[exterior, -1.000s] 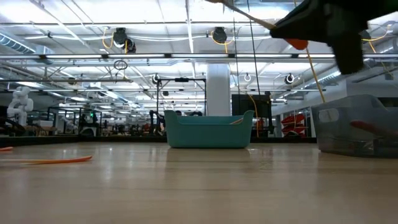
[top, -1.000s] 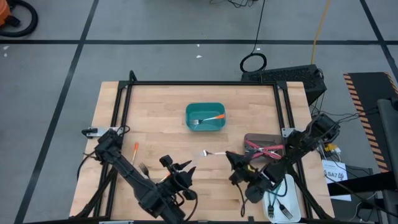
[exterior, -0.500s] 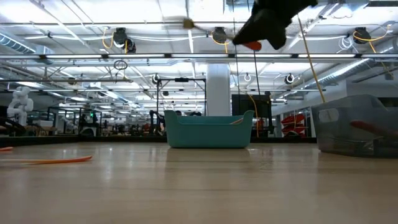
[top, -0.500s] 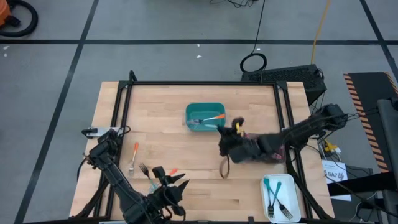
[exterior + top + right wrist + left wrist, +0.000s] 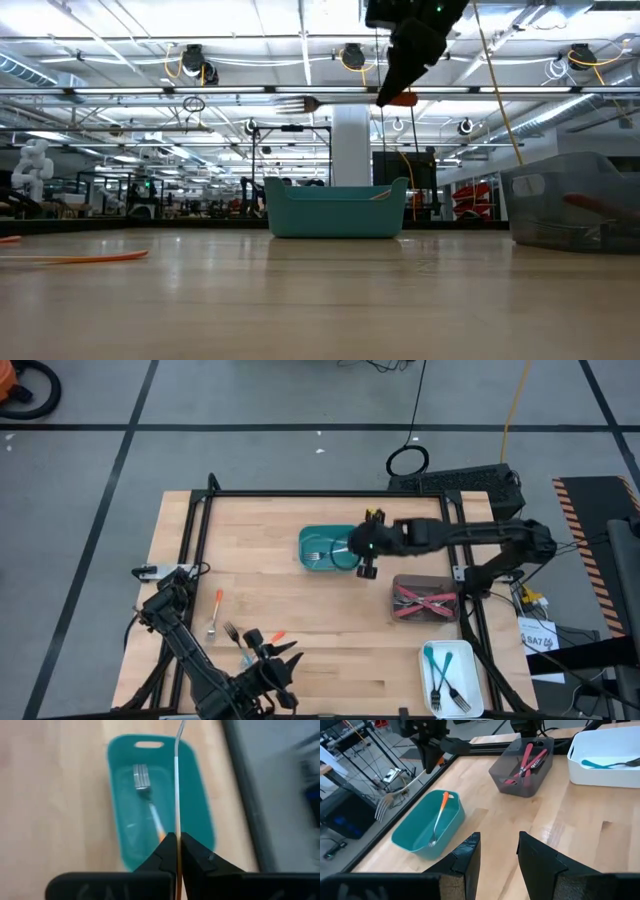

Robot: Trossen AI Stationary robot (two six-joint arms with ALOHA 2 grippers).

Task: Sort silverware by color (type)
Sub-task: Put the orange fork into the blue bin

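Both arms are matte black and jointed, with dark cables trailing behind. Both claws have wedge-shaped black fingers.

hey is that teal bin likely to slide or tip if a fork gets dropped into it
The teal bin looks like thin, light plastic, so it might scoot slightly. Being low, wide and flat on the table, it probably won't tip. The orange fork inside adds little weight.
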